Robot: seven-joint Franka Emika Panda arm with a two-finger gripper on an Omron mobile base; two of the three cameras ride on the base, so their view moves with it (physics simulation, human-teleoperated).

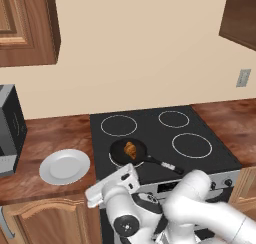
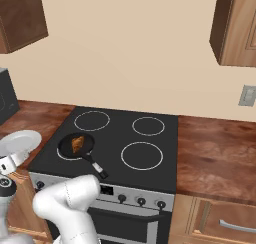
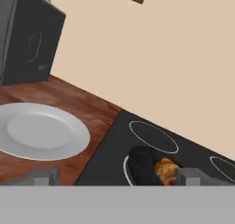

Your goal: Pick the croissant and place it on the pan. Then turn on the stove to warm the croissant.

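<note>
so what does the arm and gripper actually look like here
The arm is glossy white, built of fat rounded segments, with dark grey round caps and dark bands at the joints. No cables can be made out. The hand is a boxy white block. In the hand view the gripper shows two small square grey finger tips.

one croissant (image 1: 130,149), one pan (image 1: 120,153) – one plate (image 1: 64,166)

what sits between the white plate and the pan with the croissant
Nothing: bare wooden counter, then black stove glass, separate the plate from the pan, clearest in the left base view.
</note>
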